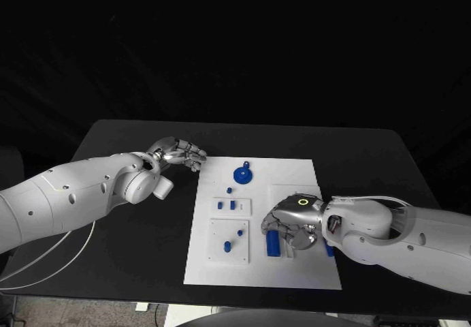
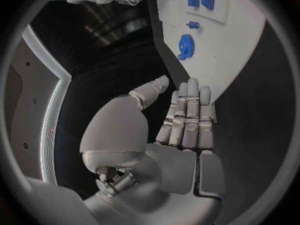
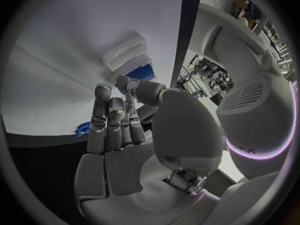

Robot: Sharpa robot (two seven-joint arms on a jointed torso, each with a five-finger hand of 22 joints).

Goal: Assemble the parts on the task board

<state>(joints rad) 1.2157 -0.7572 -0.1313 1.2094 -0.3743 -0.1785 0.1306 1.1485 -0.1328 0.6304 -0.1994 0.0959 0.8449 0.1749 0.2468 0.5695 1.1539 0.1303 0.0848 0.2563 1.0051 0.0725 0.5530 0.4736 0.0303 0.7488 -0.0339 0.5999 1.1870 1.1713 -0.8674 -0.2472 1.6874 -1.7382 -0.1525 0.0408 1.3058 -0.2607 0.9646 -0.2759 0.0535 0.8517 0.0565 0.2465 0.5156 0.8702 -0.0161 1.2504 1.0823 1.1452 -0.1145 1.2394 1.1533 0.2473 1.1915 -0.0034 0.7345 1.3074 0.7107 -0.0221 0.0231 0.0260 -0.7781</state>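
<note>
The white task board [image 1: 295, 269] lies mid-table. On it are a blue gear [image 1: 244, 176], two small blue pieces [image 1: 228, 204] on a raised white block, small blue pegs [image 1: 233, 241] on a second block, and a blue cylinder [image 1: 273, 243]. My right hand [image 1: 290, 223] is over the board's right half, just above the cylinder. In the right wrist view its fingers [image 3: 112, 122] are partly curled, and the thumb tip is close to a blue part [image 3: 142, 73]; whether they touch is unclear. My left hand [image 1: 177, 152] is off the board's far left corner, its fingers [image 2: 187, 117] straight and empty.
The black table [image 1: 128, 136] runs round the board on all sides. A white cable [image 1: 61, 253] hangs off the table's left front. Another blue piece [image 1: 329, 251] peeks out beside my right forearm. The left wrist view shows the gear [image 2: 185, 45] and the blue pieces [image 2: 201, 2].
</note>
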